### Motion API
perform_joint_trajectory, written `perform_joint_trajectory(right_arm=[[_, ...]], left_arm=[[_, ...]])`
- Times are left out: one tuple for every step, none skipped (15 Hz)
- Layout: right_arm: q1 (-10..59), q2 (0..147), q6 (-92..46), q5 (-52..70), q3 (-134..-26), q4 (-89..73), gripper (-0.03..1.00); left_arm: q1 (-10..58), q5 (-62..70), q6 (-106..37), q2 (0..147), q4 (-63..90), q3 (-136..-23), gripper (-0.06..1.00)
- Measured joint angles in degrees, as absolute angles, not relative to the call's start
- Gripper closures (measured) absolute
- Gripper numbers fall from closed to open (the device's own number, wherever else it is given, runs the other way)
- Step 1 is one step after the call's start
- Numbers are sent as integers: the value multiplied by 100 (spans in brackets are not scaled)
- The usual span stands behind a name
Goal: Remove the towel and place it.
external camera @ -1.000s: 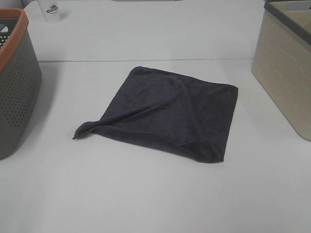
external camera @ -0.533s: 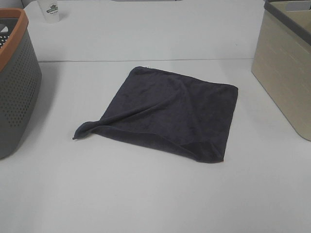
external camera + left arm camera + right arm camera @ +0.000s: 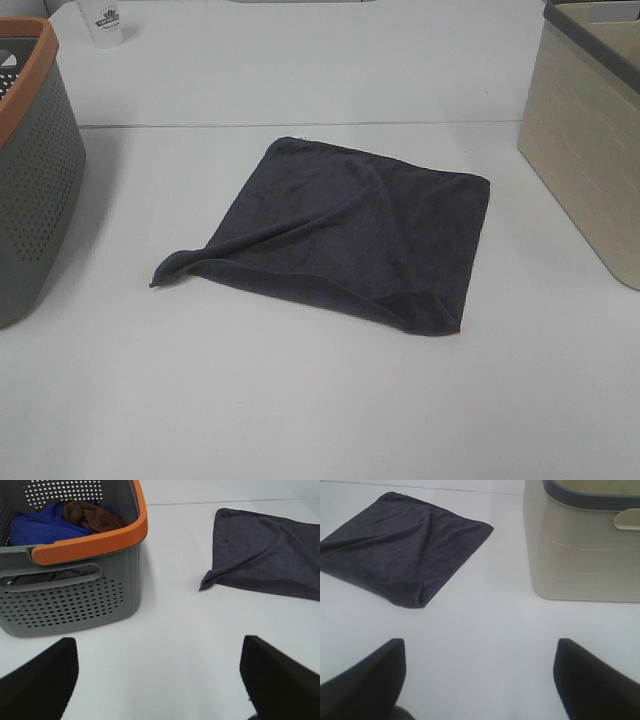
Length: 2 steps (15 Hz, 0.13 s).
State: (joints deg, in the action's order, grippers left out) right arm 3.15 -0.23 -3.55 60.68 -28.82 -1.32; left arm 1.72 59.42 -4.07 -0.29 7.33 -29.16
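Charcoal plush towel (image 3: 345, 235) lies flat mid-table, between the grey basket (image 3: 35, 170) on the left and the beige bin (image 3: 585, 150) on the right, with its near-left corner curled up. Both claws, left gripper (image 3: 160, 680) and right gripper (image 3: 480, 677), hang wide open and empty, well short of it. I'd pinch that raised corner, since it's the easiest bit to grab.

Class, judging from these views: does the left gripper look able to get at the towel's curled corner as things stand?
Probably yes: the left gripper is open, and only bare table lies between it and the towel; the grey basket stands aside.
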Motion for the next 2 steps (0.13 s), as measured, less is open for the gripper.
perform_joint_trajectory(right_arm=[[315,-23,-355,6068,-2882,-132,18],[315,-23,-355,6068,-2882,-132,18]], left_arm=[[172,5942,-407,-29,733,-2916,13],[172,5942,-407,-29,733,-2916,13]])
